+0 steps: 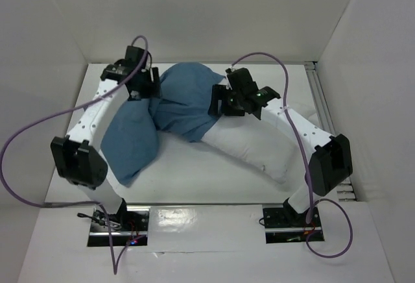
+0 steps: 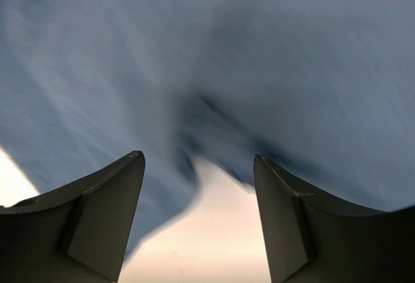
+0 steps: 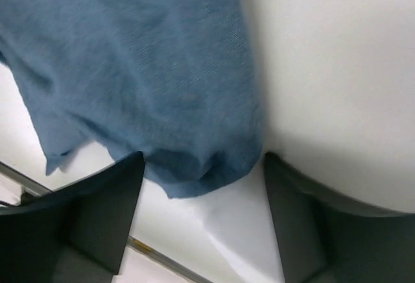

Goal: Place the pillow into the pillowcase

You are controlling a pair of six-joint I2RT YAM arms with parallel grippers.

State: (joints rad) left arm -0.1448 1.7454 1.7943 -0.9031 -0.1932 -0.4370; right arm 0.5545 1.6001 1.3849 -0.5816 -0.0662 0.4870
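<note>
The pillowcase (image 1: 165, 111) lies crumpled on the worktop (image 1: 188, 182). It is bunched into two lobes with a pinched waist between them. One lobe sags on the near left, and the other humps up on the far side. The pillow (image 1: 253, 152) emerges from beneath the hem of the pillowcase's far lobe. From there it runs away from the pillowcase to the right and toward the near edge, with most of its white length bare. Whether its covered end sits inside the pillowcase or merely under it cannot be told.

The left gripper (image 1: 150, 91) is at the pillowcase's waist, on its left side. In the left wrist view its jaws are released and spread wide. Blurred blue folds of the pillowcase lie just past the tips, and nothing is pinched between them.

The right gripper (image 1: 222, 104) is at the pillowcase's right side, by the hem where the pillow comes out. In the right wrist view its jaws are likewise released and apart. The pillowcase's hem droops over the white pillow just ahead of the tips, and the jaws hold neither.
</note>
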